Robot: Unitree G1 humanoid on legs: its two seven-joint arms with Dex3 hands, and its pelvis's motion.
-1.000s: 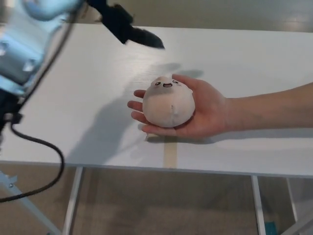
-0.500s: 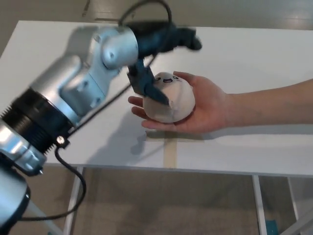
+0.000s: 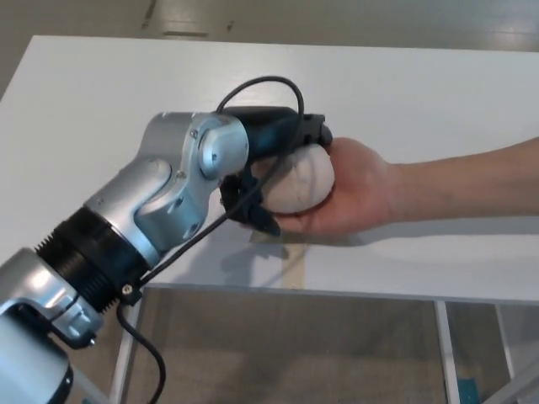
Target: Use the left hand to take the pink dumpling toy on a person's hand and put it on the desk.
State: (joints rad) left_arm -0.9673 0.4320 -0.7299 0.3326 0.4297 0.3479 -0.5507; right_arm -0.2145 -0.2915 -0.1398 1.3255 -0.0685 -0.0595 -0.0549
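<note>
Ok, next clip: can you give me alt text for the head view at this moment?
The robot hand on the silver left arm is open around a pale pink round plush dumpling toy resting in a person's open palm, above a white desk. The right hand is out of view.

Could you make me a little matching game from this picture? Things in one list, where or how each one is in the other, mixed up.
Things:
1. dumpling toy
2. left hand
3. person's hand
4. strip of tape

States:
A. lies flat near the desk's front edge
B. palm up, under the toy
C. black, open around the toy
D. pale pink, resting on a palm

Pairs: 1-D, 2-C, 3-B, 4-A
</note>
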